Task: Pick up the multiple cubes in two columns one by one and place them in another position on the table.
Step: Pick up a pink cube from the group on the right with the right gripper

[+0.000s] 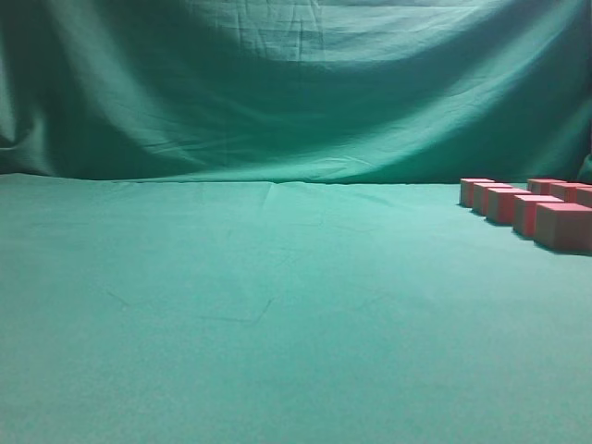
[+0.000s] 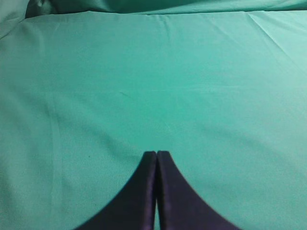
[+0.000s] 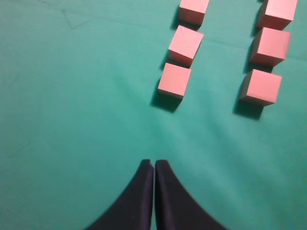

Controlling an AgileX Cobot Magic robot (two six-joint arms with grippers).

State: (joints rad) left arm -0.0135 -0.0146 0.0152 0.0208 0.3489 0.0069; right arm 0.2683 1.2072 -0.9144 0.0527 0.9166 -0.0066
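With both the left gripper (image 2: 156,154) and right gripper (image 3: 154,164) closed empty, open the right one wide, centre it over the nearest pink cube (image 3: 174,80) of the left column on the green tablecloth (image 3: 72,120), then descend squarely

You have pink-red cubes set out in two columns on the green cloth. In the right wrist view, the left column fills the upper middle of the frame: nearest cube (image 3: 174,80), middle cube (image 3: 185,45), far cube (image 3: 194,9), each close up to the next. The right column sits at the upper right: nearest cube (image 3: 260,87), middle one (image 3: 270,46), far one (image 3: 279,13). In the exterior view, the cubes (image 1: 562,226) cluster at the right edge, mid-height, all resting flat.
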